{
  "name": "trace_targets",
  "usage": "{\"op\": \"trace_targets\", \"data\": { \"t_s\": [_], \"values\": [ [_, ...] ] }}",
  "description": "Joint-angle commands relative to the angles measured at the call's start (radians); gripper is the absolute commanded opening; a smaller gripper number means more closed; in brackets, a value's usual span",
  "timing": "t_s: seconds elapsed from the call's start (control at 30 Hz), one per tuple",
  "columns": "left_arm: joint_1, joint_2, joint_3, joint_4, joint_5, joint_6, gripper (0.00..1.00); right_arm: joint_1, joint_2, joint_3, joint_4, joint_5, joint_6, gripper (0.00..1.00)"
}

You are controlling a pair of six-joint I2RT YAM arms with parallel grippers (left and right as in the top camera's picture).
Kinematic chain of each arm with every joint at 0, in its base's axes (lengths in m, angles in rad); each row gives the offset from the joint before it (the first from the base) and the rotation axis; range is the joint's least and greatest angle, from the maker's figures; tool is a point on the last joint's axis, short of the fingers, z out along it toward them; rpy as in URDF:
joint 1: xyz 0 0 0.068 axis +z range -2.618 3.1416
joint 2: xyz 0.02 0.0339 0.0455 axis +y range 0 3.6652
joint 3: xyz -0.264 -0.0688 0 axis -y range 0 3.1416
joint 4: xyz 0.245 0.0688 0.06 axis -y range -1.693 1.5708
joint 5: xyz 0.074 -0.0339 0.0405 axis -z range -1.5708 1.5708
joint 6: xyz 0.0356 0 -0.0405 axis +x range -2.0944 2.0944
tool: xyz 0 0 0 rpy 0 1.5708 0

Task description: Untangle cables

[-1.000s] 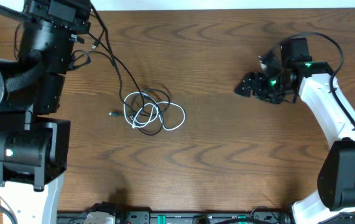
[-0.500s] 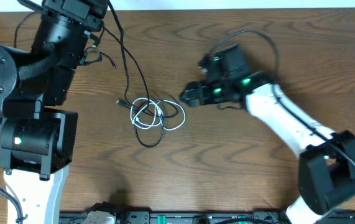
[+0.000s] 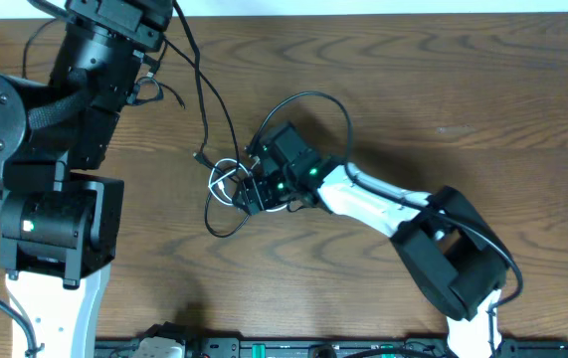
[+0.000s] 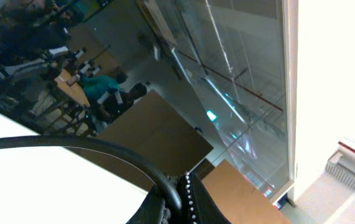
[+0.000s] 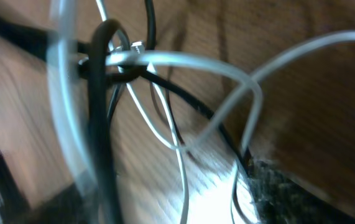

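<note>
Our cables (image 3: 226,187) are light, floppy and snag-prone, so we'd pinch the white cord (image 5: 189,61) at a free loop. Left gripper (image 3: 157,18) is pinched together; right gripper (image 3: 249,191) is open.

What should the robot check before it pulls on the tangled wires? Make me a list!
1. Right gripper at the tangle: ok. It sits right on the knot.
2. Right gripper's jaws around one cable only: cannot tell. The right wrist view is too close and blurry.
3. Left gripper holding its end: ok. It looks shut on the black cable, which runs up to it from the tangle.
4. Cables apart: not ok. The white cable crosses and loops with the black ones.
5. Room to pull: ok. Bare table lies to the camera's right of the knot.
</note>
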Motion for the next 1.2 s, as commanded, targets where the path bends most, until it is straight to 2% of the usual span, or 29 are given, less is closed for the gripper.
{"op": "trace_targets", "data": {
  "t_s": [0.0,0.1,0.27,0.33,0.4,0.47,0.53,0.63,0.77,0.87,1.0,1.1,1.17],
  "values": [
    [-0.002,-0.014,0.005,0.007,0.026,-0.008,0.08,0.002,0.021,-0.001,0.015,0.059,0.005,0.43],
    [-0.002,-0.015,0.005,0.006,0.026,-0.008,0.08,-0.019,0.021,0.000,0.004,0.093,0.005,0.02],
    [0.000,-0.015,0.005,-0.045,0.022,0.076,0.07,-0.123,-0.043,0.004,-0.164,0.140,0.006,0.01],
    [0.003,-0.015,0.006,-0.069,0.023,0.089,0.07,-0.181,-0.103,0.004,-0.255,0.246,0.018,0.01],
    [0.004,-0.024,0.006,-0.074,0.021,0.089,0.08,-0.267,-0.197,0.004,-0.383,0.438,0.050,0.01],
    [0.015,-0.032,0.012,-0.002,0.021,0.087,0.08,-0.348,-0.265,0.004,-0.454,0.520,0.040,0.01],
    [0.022,-0.040,0.018,0.070,0.016,0.057,0.08,-0.409,-0.298,0.004,-0.485,0.521,0.007,0.01],
    [0.023,-0.057,0.051,0.216,0.002,0.017,0.08,-0.498,-0.297,0.001,-0.549,0.563,0.039,0.01],
    [0.027,-0.078,0.076,0.216,-0.126,0.023,0.08,-0.575,-0.295,-0.013,-0.570,0.615,0.077,0.01],
    [0.042,-0.097,0.076,0.203,-0.200,0.076,0.08,-0.643,-0.295,-0.031,-0.575,0.628,0.077,0.01],
    [0.047,-0.106,0.076,0.174,-0.246,0.082,0.07,-0.720,-0.295,-0.048,-0.585,0.525,0.048,0.02],
    [0.047,-0.105,0.076,0.171,-0.269,0.083,0.07,-0.724,-0.295,-0.048,-0.584,0.476,0.008,0.01],
    [0.047,-0.105,0.076,0.166,-0.341,0.129,0.07,-0.719,-0.295,-0.048,-0.591,0.477,-0.020,0.01]
  ]
}}
